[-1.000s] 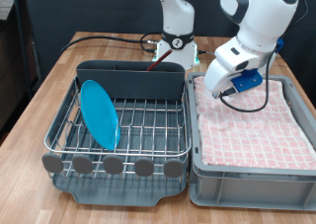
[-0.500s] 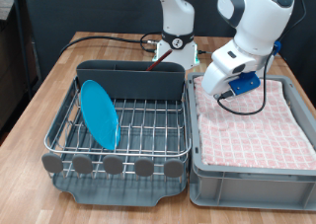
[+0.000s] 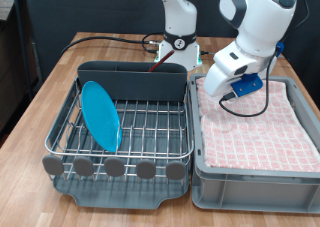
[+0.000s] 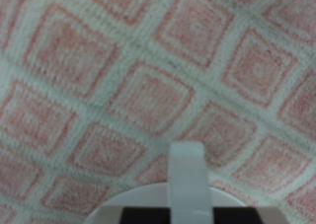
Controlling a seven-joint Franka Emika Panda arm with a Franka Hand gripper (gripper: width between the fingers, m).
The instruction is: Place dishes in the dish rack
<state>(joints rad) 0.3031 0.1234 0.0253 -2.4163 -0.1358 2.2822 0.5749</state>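
On the wooden counter (image 3: 40,97), the dish rack (image 3: 125,127) already holds the light-blue plate (image 3: 100,114), standing on edge at the exterior view's left. The arm has come down slightly over the grey crate (image 3: 255,182) with its checked cloth (image 3: 255,132). The gripper (image 3: 222,91) hangs near the cloth; its fingers are closing. A white mug handle (image 4: 188,175) shows close below the wrist camera.

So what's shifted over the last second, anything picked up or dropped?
The gripper and its arm have dipped slightly, above the checked cloth in the grey crate. Nothing was visibly taken hold of or let go. The light-blue plate stays standing on edge in the dish rack; the rack and crate have not moved.
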